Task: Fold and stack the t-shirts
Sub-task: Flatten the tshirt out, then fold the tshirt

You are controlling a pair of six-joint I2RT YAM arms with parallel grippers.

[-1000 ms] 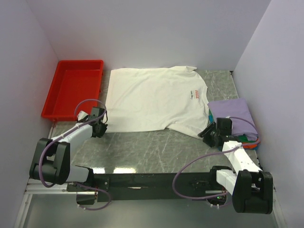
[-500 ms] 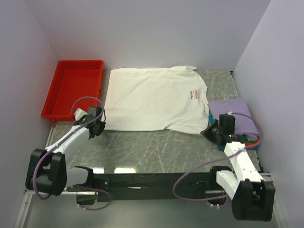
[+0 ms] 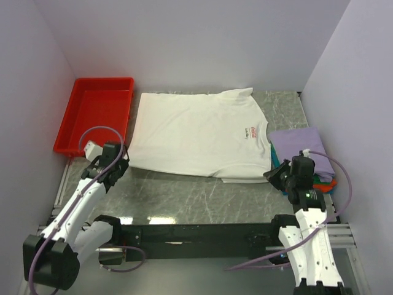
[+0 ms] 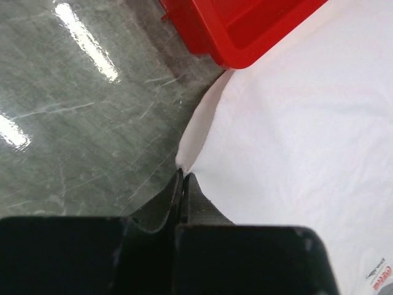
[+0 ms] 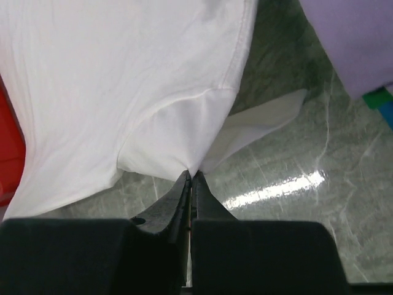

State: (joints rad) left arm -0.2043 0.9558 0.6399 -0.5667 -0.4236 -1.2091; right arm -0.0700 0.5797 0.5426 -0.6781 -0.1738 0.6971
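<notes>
**Both Near Corners Clamped, Shirt's Near Edge Lifted**

1. Change of state. Within the last second the right gripper (image 5: 190, 177) closes from apart to fully together, pinching the near right sleeve of the white t-shirt (image 3: 196, 132). The left gripper (image 4: 183, 178) stays clamped on the shirt's near left corner. Both arms lift the near edge, and the shirt's near border, previously sagging at the right sleeve, now runs nearly straight between the 2 grippers.

2. Meaning for the task. The shirt lies spread, print side up, at the middle of the table (image 3: 202, 196), held at 2 points. Judged from this, flattening is nearly complete and the fold itself has just begun.

3. Edges.
- Left: the shirt's side edge lies just beside the red tray (image 3: 95, 117); in the left wrist view the cloth reaches the tray corner, contact uncertain.
- Right: the sleeve is near the lavender t-shirt (image 3: 301, 144) topping the folded stack.

4. Open room. Bare table lies between the shirt and the arm bases. Room to either side is tight; a fold away from the bases appears the least obstructed.
</notes>
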